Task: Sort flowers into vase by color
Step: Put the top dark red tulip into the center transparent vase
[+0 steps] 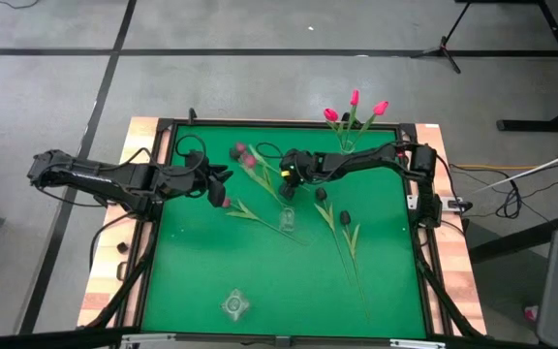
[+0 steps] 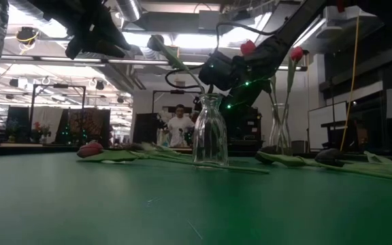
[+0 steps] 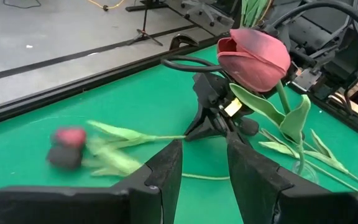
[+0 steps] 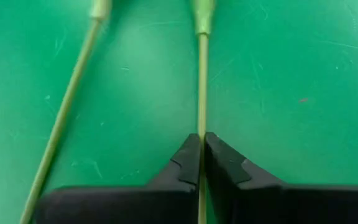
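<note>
My right gripper [image 1: 287, 173] [image 4: 202, 137] hangs over the middle of the green table, shut on a mauve-pink tulip [image 1: 243, 153] [image 3: 253, 56]. The tulip lies along the table behind a clear glass vase [image 1: 287, 221] [image 2: 209, 133]. My left gripper [image 1: 223, 184] [image 3: 204, 146] hovers open just left of it, facing the tulip and touching nothing. One pink-headed tulip [image 1: 225, 202] [image 3: 70, 140] and two dark-headed ones [image 1: 323, 194] [image 1: 345, 215] lie flat on the table. My right gripper pinches the tulip's thin green stem [image 4: 202, 118] between its two fingers, part-way along its length. It comes from above, slanting in from the table's right. The tulip is down on the table, head [image 2: 156, 42] toward the far left. Its lower end points to the right.
A second glass vase [image 1: 347, 136] [image 2: 278, 129] at the far edge holds three bright pink tulips. A third, flowerless vase [image 1: 235, 305] stands near the near edge. Another stem [image 4: 61, 124] lies beside the held one. A person [image 2: 180, 126] stands in the room behind.
</note>
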{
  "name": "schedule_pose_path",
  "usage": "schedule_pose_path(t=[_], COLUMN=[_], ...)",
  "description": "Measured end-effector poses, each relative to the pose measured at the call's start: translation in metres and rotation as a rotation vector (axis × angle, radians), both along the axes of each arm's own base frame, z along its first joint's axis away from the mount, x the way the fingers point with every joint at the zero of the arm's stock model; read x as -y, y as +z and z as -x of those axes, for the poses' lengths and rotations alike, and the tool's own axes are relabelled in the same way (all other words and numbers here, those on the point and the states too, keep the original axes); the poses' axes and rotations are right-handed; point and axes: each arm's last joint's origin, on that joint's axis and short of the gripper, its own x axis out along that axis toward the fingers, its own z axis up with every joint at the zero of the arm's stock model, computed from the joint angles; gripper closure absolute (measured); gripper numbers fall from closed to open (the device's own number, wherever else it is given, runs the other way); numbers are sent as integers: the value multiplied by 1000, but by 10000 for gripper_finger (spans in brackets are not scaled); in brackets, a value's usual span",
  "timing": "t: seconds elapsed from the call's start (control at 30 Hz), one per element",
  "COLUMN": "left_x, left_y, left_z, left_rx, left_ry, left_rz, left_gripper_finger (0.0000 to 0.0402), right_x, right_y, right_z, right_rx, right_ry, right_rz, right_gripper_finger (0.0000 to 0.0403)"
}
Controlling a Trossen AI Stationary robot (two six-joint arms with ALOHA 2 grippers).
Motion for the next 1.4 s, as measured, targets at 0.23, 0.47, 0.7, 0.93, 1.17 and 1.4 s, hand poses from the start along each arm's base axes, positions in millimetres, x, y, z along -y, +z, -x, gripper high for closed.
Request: schedule_pose_path(t=[0.23,0.47,0.7,0.93,1.17,1.4], left_x=[0,0,-2,1,15,24], left_y=[0,5,24,49,59,53], left_z=[0,1,18,29,1,-33], left_rx=[26,89,233,436,542,586], left_ry=[17,37,31,-25,-166,-272], left_rz=[32,58,69,47,-31,-116], left_gripper_finger=[278,278,278,278,278,278], right_x=[-1,2,0,-11,-51,-92], right_y=[8,59,125,194,243,251], right_z=[4,12,32,61,72,66], right_rx=[2,140,311,545,824,923], right_ry=[-22,-47,-76,-75,78,200], right_rz=[-25,14,83,154,201,161], right_gripper_finger=[397,400,401,402,403,403])
